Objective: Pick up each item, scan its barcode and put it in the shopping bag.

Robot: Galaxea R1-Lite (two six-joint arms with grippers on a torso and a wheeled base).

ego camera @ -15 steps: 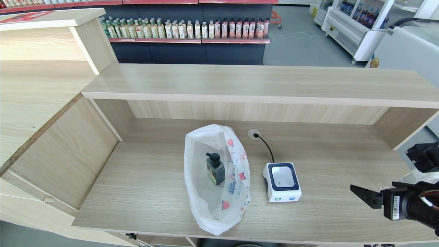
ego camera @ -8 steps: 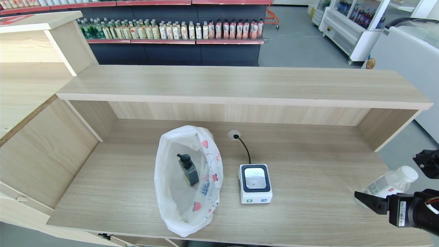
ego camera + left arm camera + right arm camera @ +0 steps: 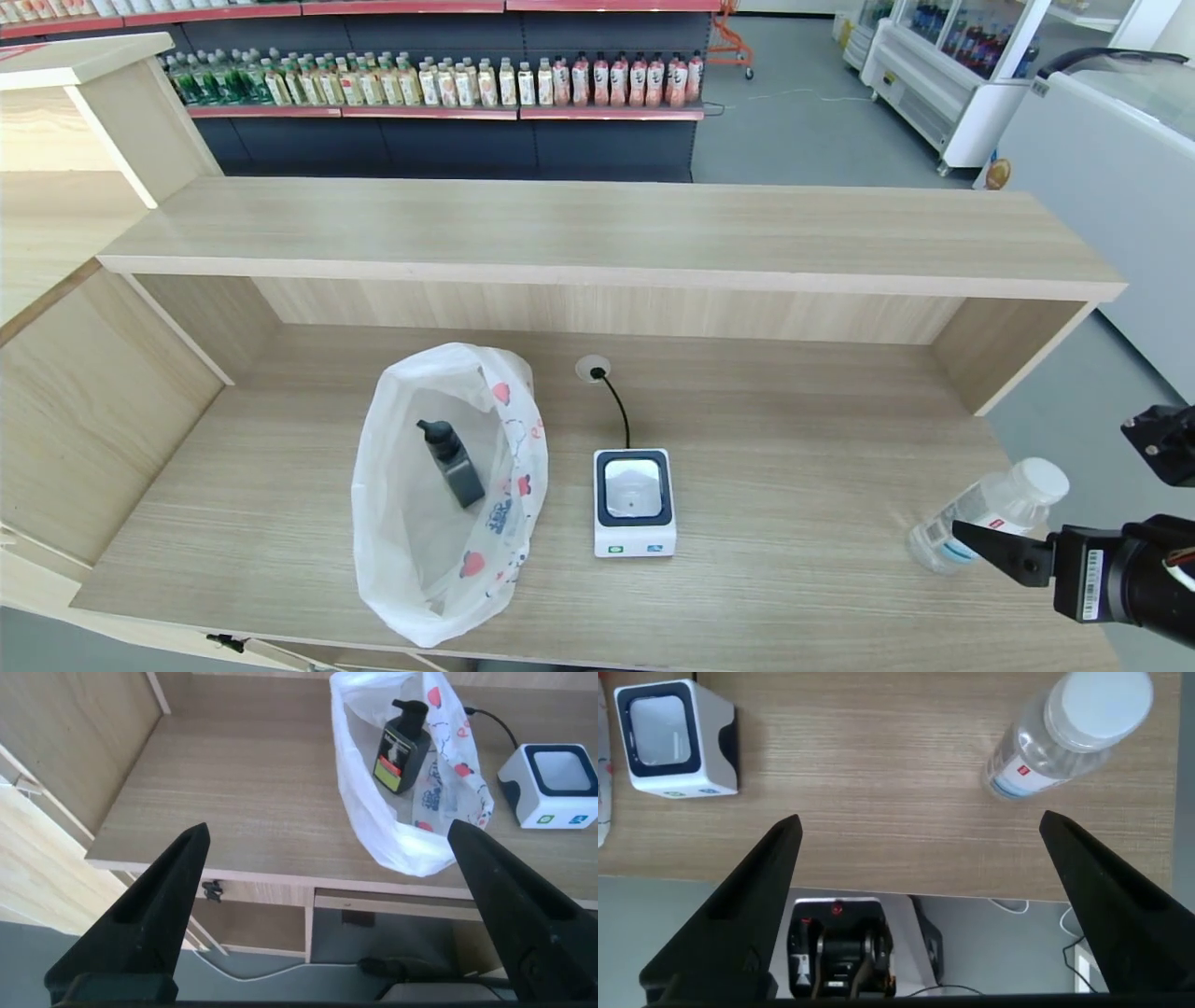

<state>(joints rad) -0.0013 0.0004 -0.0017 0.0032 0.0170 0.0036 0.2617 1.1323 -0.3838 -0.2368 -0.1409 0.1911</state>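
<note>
- Hovering at the front edge of the desk (image 3: pixel 794 579), my right pincer (image 3: pixel 920 845) gapes wide, with the water bottle (image 3: pixel 990 511) on the desk's right end just beyond it
- My left pincer (image 3: pixel 329 835) is spread apart too
- I see the shopping bag (image 3: pixel 448 560) holding a dark pump bottle (image 3: pixel 453 464), with the scanner (image 3: pixel 634 502) just beside it
</note>
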